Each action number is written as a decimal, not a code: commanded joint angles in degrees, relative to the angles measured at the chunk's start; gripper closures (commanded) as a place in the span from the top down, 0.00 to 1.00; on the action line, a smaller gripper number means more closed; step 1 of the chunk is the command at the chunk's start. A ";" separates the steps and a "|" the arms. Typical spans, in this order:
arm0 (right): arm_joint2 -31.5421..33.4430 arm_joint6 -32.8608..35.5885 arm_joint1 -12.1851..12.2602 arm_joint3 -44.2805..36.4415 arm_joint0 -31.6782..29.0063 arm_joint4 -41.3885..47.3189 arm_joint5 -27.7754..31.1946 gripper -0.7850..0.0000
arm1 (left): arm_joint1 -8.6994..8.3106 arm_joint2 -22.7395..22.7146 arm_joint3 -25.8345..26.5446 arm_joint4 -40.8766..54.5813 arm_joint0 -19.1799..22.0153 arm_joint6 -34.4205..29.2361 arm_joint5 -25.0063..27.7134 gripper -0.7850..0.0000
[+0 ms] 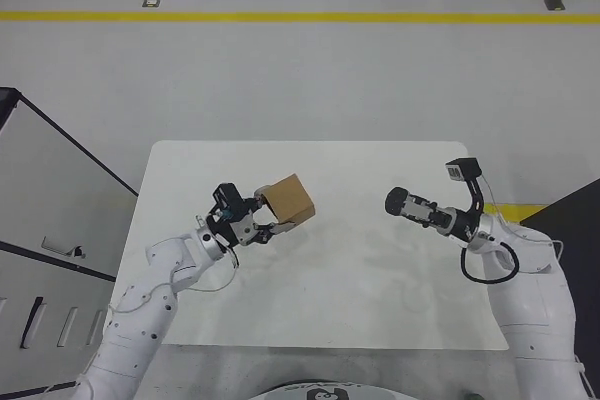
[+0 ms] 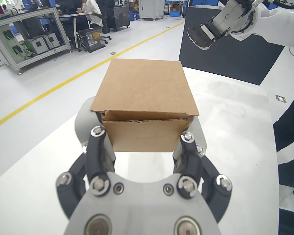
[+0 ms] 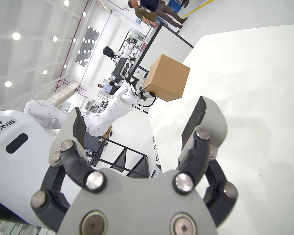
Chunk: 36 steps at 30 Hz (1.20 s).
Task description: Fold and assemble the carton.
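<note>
A brown cardboard carton (image 1: 290,198) is folded into a box shape and held above the left half of the white table (image 1: 380,300). My left gripper (image 1: 263,215) is shut on the carton (image 2: 144,99), one finger on each side, and a flap edge on the near face stands slightly ajar. My right gripper (image 1: 392,201) hovers over the right half of the table, open, its ribbed pads (image 3: 194,119) holding nothing. It faces the carton (image 3: 167,80) from a distance. From the left wrist, the right gripper (image 2: 201,36) appears beyond the carton.
A dark partition panel (image 2: 225,57) stands off the table's right side and a grey cabinet (image 1: 30,200) off its left. A yellow floor line (image 1: 300,16) runs behind the table. The table's bare surface lies between the two arms.
</note>
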<state>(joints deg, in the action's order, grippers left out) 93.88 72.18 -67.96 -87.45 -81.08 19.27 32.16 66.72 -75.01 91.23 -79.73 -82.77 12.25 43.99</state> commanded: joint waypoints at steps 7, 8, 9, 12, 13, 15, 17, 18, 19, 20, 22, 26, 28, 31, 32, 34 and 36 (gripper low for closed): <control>2.71 0.41 1.75 -2.50 -3.01 3.89 -0.46 1.00 | -0.51 -0.56 4.51 -0.93 -1.47 -1.22 1.10 0.00; 2.71 0.41 1.75 -2.50 -3.01 3.89 -0.46 1.00 | -0.51 -0.56 4.51 -0.93 -1.47 -1.22 1.10 0.00; 2.71 0.41 1.75 -2.50 -3.01 3.89 -0.46 1.00 | -0.51 -0.56 4.51 -0.93 -1.47 -1.22 1.10 0.00; 2.71 0.41 1.75 -2.50 -3.01 3.89 -0.46 1.00 | -0.51 -0.56 4.51 -0.93 -1.47 -1.22 1.10 0.00; 2.71 0.41 1.75 -2.50 -3.01 3.89 -0.46 1.00 | -0.58 -0.58 5.33 -2.83 -1.52 -2.55 -0.23 0.00; 2.71 0.41 1.75 -2.50 -3.01 3.89 -0.46 1.00 | -0.77 -0.46 9.39 -4.65 -2.10 -2.57 -0.27 0.00; 2.71 0.41 1.75 -2.50 -3.01 3.89 -0.46 1.00 | -1.08 -1.59 12.49 -4.21 -2.37 -3.52 1.21 0.00; 2.71 0.41 1.75 -2.50 -3.01 3.89 -0.46 1.00 | -1.24 -2.29 14.37 -3.22 -2.12 -4.55 2.55 0.00; 2.71 0.41 1.75 -2.50 -3.01 3.89 -0.46 1.00 | -1.42 -3.16 16.39 -2.85 -1.71 -6.16 3.47 0.00; 2.71 0.41 1.75 -2.50 -3.01 3.89 -0.46 1.00 | -1.60 -3.99 18.33 -2.72 -1.36 -8.47 4.03 0.00; 2.71 0.41 1.75 -2.50 -3.01 3.89 -0.46 1.00 | -1.80 -5.25 22.48 -0.29 -0.70 -11.20 4.90 0.00; 2.71 0.41 1.75 -2.50 -3.01 3.89 -0.46 1.00 | -2.23 -7.67 27.05 4.91 0.96 -15.42 7.03 0.00; 2.71 0.41 1.75 -2.50 -3.01 3.89 -0.46 1.00 | -2.42 -8.78 28.50 7.25 1.69 -17.36 7.33 0.00; 2.71 0.41 1.75 -2.50 -3.01 3.89 -0.46 1.00 | -2.55 -9.40 29.04 9.28 1.86 -18.33 7.68 0.00; 2.71 0.41 1.75 -2.50 -3.01 3.89 -0.46 1.00 | -2.55 -9.40 29.04 9.28 1.86 -18.33 7.68 0.00; 2.71 0.41 1.75 -2.50 -3.01 3.89 -0.46 1.00 | -2.55 -9.40 29.04 9.28 1.86 -18.33 7.68 0.00; 2.71 0.41 1.75 -2.50 -3.01 3.89 -0.46 1.00 | -2.55 -9.40 29.04 9.28 1.86 -18.33 7.68 0.00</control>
<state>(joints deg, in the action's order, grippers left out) 96.59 72.59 -66.21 -89.96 -84.09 23.17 31.70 64.17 -84.40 120.26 -70.45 -80.91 -6.08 51.67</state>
